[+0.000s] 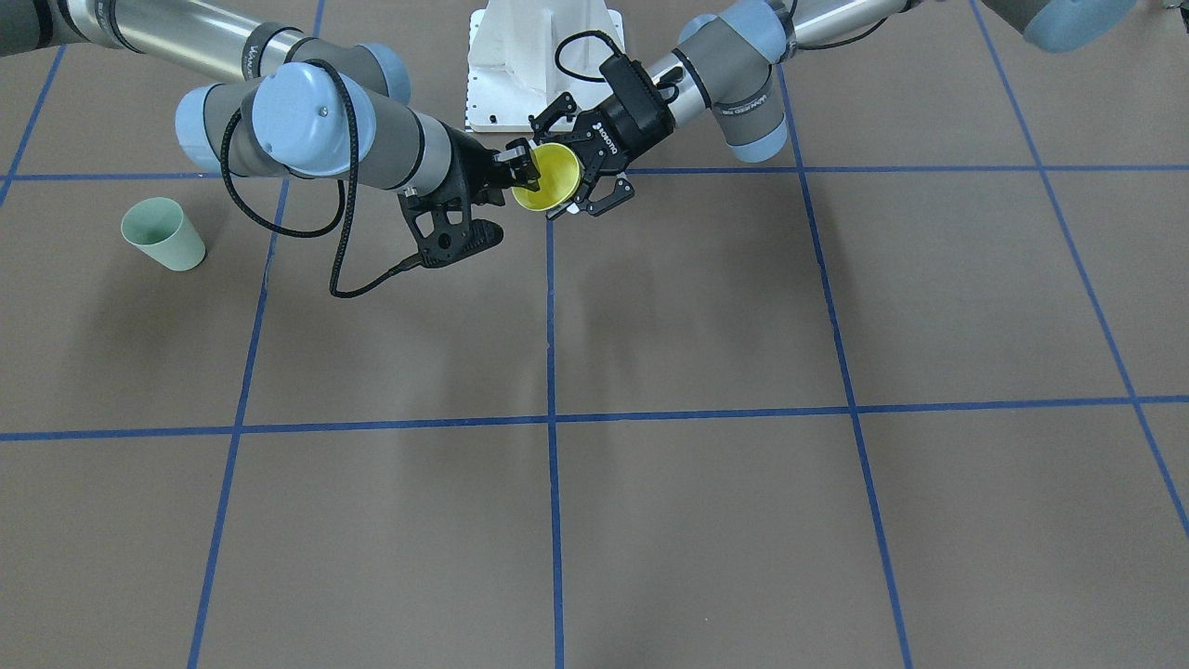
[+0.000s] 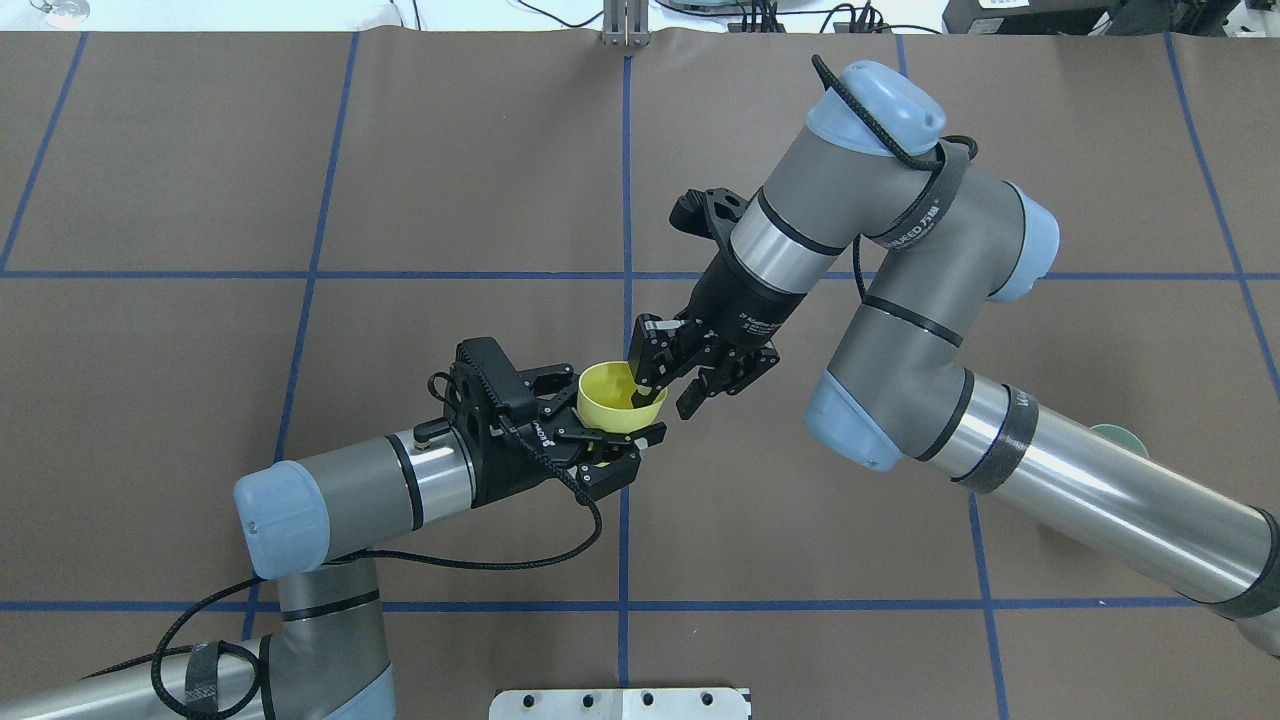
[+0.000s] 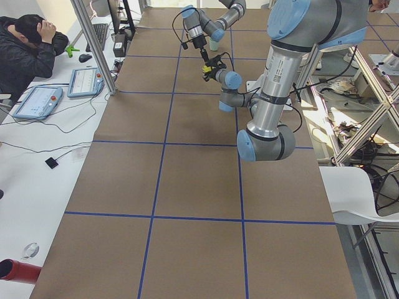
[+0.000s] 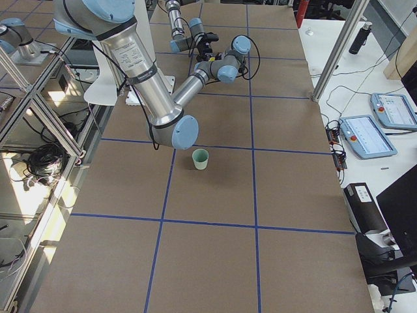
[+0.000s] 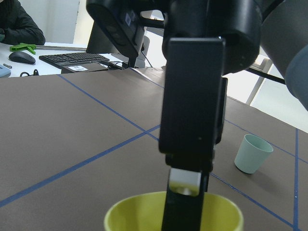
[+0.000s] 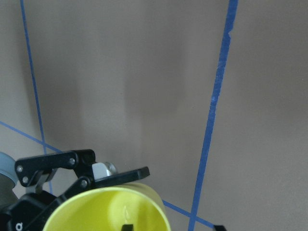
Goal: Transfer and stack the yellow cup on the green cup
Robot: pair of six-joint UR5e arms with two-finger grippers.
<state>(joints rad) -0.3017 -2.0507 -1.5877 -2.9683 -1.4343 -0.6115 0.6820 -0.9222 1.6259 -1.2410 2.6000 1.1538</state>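
- Handing over mid-air: the left end effector (image 2: 610,408) clamps the yellow cup (image 2: 612,392) at frame centre.
- Straddling its rim, the right end effector (image 2: 668,400) is spread open, not yet gripping.
- Upper left in the front-facing view, the green cup (image 1: 163,232) stands alone on the counter (image 1: 650,520); transfer and stacking remain.

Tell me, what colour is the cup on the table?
The cup is pale green; front-facing view shows it best.

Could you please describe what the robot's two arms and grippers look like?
The left arm and right arm are round grey and silver tubes with pale blue joint caps and small white lettering. The left gripper and right gripper are black, each with two linked fingers. A black braided cable loops off each arm.
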